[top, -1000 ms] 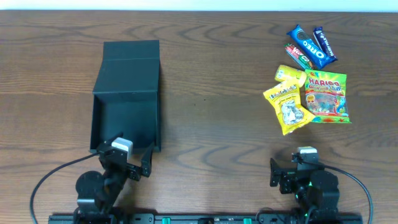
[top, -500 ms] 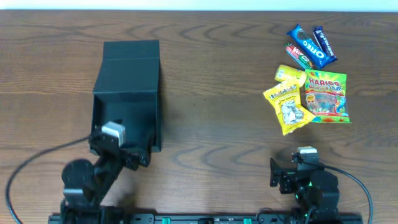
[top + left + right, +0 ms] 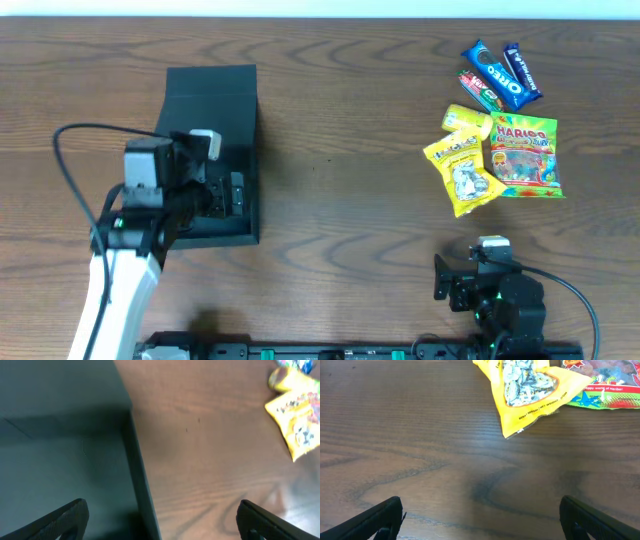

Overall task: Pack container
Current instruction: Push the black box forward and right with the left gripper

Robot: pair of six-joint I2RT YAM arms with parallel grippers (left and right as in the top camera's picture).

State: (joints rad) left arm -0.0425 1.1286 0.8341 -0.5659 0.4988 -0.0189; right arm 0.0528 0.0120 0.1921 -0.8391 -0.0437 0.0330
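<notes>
1 of your 2 arms has moved in the last second. The left one has swung forward from the container's near end and now reaches over its open compartment. The left pincer [image 3: 232, 192] hangs above the inside of the container [image 3: 212, 85], close to its right wall. Its jaws are spread wide and there is nothing between them. In the left wrist view that wall runs up between the 2 fingers, with dark box floor on one side and bare tabletop [image 3: 210, 460] on the other.

The container itself has not shifted. It lies at the left of the tabletop with its flap lid folded back at the far end, and no packet shows in the part of its floor you can see.

Well to the right of the container and nearer you, the right pincer [image 3: 472, 272] sits where it was, jaws fully apart and empty. Its wrist view shows only wood grain under the fingers, with a yellow packet [image 3: 530, 390] just ahead.

Farthest right of the container, the 6 snacks are untouched:
- 2 yellow packets [image 3: 462, 172]
- the Haribo bag [image 3: 523, 155]
- an Oreo pack and a small red-and-green pack
- a dark bar [image 3: 480, 90]

Packing has therefore not started. The left arm's move brings nothing to the box, and I judge it more likely to steady or check the box. All the snacks lie on the right arm's side, so the first pick probably falls to the right pincer, most likely the nearest yellow packet.
</notes>
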